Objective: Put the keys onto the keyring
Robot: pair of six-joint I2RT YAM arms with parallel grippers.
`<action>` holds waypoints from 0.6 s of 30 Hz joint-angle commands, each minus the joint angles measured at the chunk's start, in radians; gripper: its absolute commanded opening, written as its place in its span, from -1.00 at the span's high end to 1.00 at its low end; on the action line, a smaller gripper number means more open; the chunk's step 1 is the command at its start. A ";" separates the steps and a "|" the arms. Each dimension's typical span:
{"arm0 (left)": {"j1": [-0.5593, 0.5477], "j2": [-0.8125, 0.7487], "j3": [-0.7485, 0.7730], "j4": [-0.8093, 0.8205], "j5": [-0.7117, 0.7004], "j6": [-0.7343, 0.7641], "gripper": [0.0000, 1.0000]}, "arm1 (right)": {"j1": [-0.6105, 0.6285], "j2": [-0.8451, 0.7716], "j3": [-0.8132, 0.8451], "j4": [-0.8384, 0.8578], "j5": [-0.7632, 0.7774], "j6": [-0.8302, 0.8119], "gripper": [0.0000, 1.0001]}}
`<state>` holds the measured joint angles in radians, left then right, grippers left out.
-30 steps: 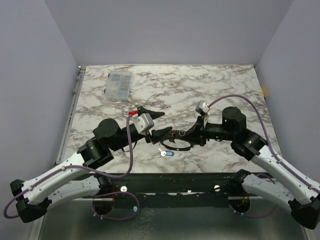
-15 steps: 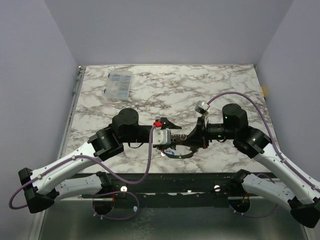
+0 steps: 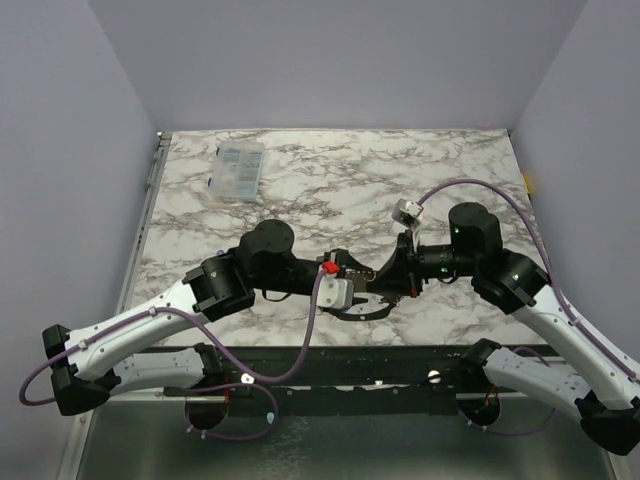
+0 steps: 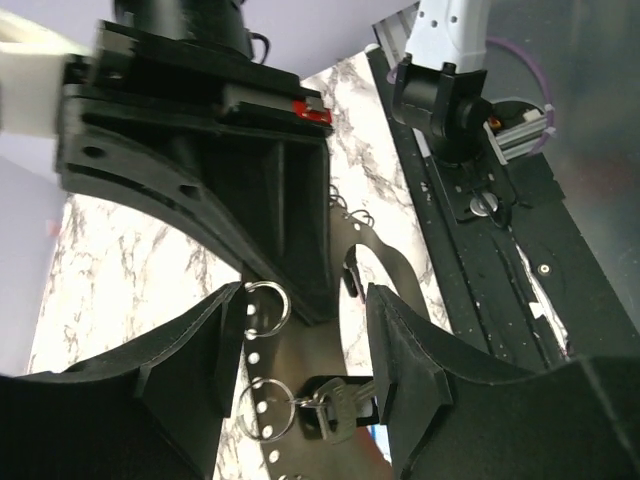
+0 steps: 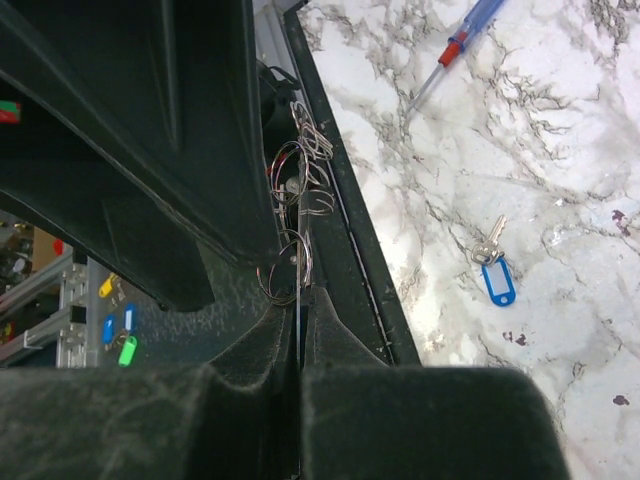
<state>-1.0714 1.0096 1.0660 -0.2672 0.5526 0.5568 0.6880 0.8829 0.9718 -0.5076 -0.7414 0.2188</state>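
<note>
At the near edge of the desk (image 3: pixel 450 170), about 6 o'clock in the overhead view, two robot arms meet over the keyring (image 3: pixel 366 311), a looped band stretched between them. The left fingers (image 3: pixel 352 297) stand released, one on each side of the band and gripping nothing, as the left wrist camera shows. The right fingers (image 5: pixel 300 310) are clenched on the band's thin edge, just below a cluster of fine wire rings (image 5: pixel 300 185).

Between the parted left fingers a bare metal ring (image 4: pixel 265 305) sits at 12 o'clock of a second ring (image 4: pixel 265 410). That second ring appears to carry a dark-headed key (image 4: pixel 338 408), so at least one key looks to be threaded already.

A blue-tagged key (image 5: pixel 492 268) lies loose on the marble at 3 o'clock in the right wrist view, well apart from the band. By that evidence it is not yet on the keyring. Picking it up and working it onto a ring looks like the main job left, and the task seems roughly midway. Whether more keys wait out of sight cannot be told.

Farther out, a red-and-blue screwdriver (image 5: pixel 458 48) lies at 1 o'clock in the same view. A clear plastic box (image 3: pixel 238 168) sits at 11 o'clock on the desk's far side, apart from both arms.
</note>
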 commanded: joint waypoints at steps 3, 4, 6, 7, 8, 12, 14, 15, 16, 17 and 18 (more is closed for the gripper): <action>-0.065 0.034 0.015 -0.028 -0.074 0.093 -0.13 | 0.004 0.010 0.063 -0.044 -0.049 0.028 0.99; -0.074 0.036 0.014 -0.028 -0.098 0.110 -0.11 | 0.005 0.009 0.062 -0.045 -0.055 0.029 0.99; -0.091 0.038 0.012 -0.027 -0.146 0.144 -0.08 | 0.004 0.003 0.059 -0.042 -0.072 0.033 0.99; -0.098 0.037 0.012 -0.027 -0.168 0.162 -0.04 | 0.004 -0.001 0.058 -0.040 -0.079 0.035 0.99; -0.103 0.037 0.012 -0.027 -0.185 0.171 0.01 | 0.004 -0.003 0.058 -0.039 -0.088 0.038 0.99; -0.118 0.040 0.012 -0.024 -0.235 0.201 0.16 | 0.004 -0.009 0.062 -0.040 -0.120 0.039 0.99; -0.123 0.036 0.010 -0.018 -0.254 0.213 0.15 | 0.004 -0.010 0.062 -0.047 -0.127 0.034 0.99; -0.125 0.033 0.009 -0.014 -0.267 0.215 0.14 | 0.005 -0.011 0.061 -0.050 -0.129 0.032 0.99; -0.126 0.030 0.009 -0.011 -0.278 0.221 0.13 | 0.005 -0.010 0.061 -0.054 -0.134 0.030 0.99; -0.127 0.028 0.008 -0.008 -0.291 0.225 0.12 | 0.004 -0.010 0.061 -0.058 -0.137 0.029 0.99; -0.128 0.025 0.008 -0.004 -0.306 0.230 0.12 | 0.004 -0.011 0.061 -0.061 -0.140 0.028 0.99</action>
<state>-1.1965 1.0389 1.0660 -0.2806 0.3534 0.7380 0.6868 0.8894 1.0023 -0.5747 -0.7860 0.2367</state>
